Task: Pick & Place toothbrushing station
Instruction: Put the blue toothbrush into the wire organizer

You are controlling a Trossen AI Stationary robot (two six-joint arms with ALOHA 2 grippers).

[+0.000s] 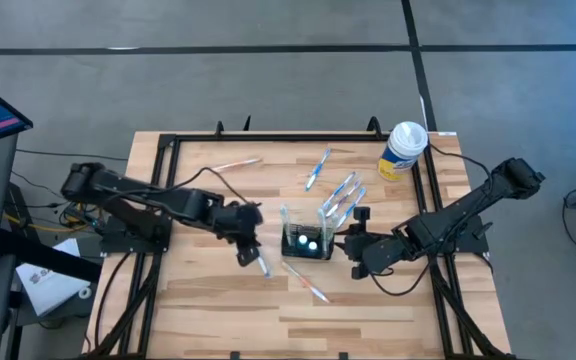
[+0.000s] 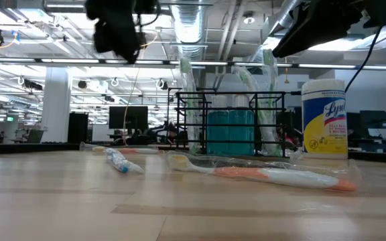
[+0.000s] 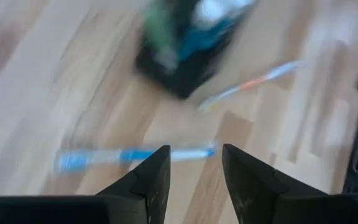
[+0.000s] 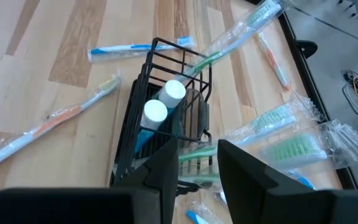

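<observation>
The toothbrushing station is a small black wire rack standing on the table's middle. It holds two white-capped tubes and wrapped green toothbrushes that lean out of it. My left gripper is open and empty, raised above the table left of the rack, and shows at the top of the low view. A wrapped blue toothbrush lies on the wood just beyond its fingertips. My right gripper is open at the rack's right end. A wrapped green toothbrush shows between its fingers. My right gripper slants down at the rack's right end, coming from the table's right. The green toothbrush's wrap lies across the gap between its fingers. I cannot tell whether the fingers touch the rack or the wrap.
A white-and-yellow wipes canister stands at the far right. A wrapped orange toothbrush lies near the rack's front. More wrapped toothbrushes lie at the far middle and far left. A black frame rims the table.
</observation>
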